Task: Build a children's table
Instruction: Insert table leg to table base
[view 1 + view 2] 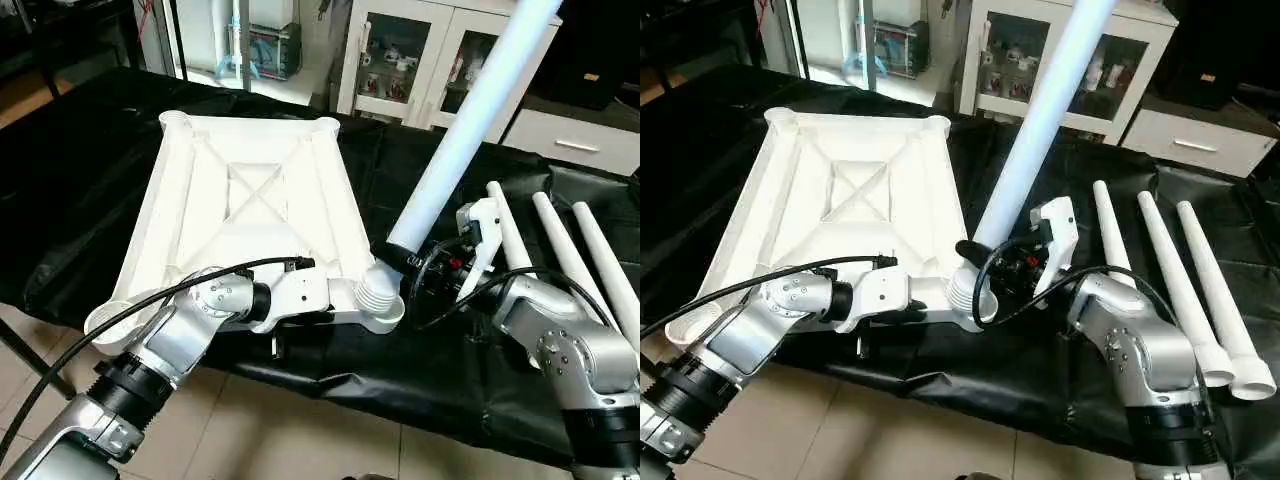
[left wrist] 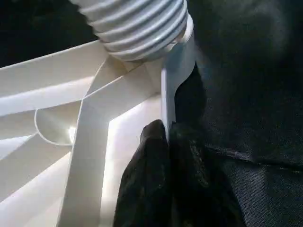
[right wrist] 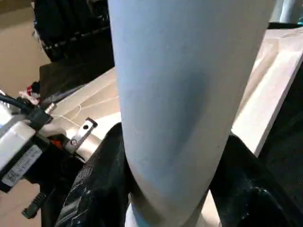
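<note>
The tabletop (image 1: pixel 255 215) lies upside down on a table covered in black cloth (image 1: pixel 80 180), its crossed ribs facing up and round sockets at its corners; the head views take in the whole slab, while the left wrist view sits right against its near edge. There the left gripper (image 2: pixel 166 142) has its two black fingers (image 2: pixel 147 179) nipped almost together on the thin white rim of the tabletop, just beside the near right corner socket (image 1: pixel 380 310); the ribbed end (image 2: pixel 137 23) of a leg sits at that socket, close above the fingers. From the head views the left gripper itself is mostly hidden behind its white wrist housing at the near edge; the pinch is plain only from the wrist.

The leg (image 1: pixel 470 120) rises steeply from that near right socket, leaning to the far right and running out of the top of the picture. The right gripper (image 1: pixel 985 255) clasps it low down, just above the ribbed end, with its black fingers (image 3: pixel 104 184) half spread around the tube; the right wrist view shows the tube passing between them, and the tabletop beyond.

Three more legs (image 1: pixel 1185 290) lie side by side on the cloth to the right, well apart from the tabletop; a white cabinet (image 1: pixel 420 60) stands against the far wall.
</note>
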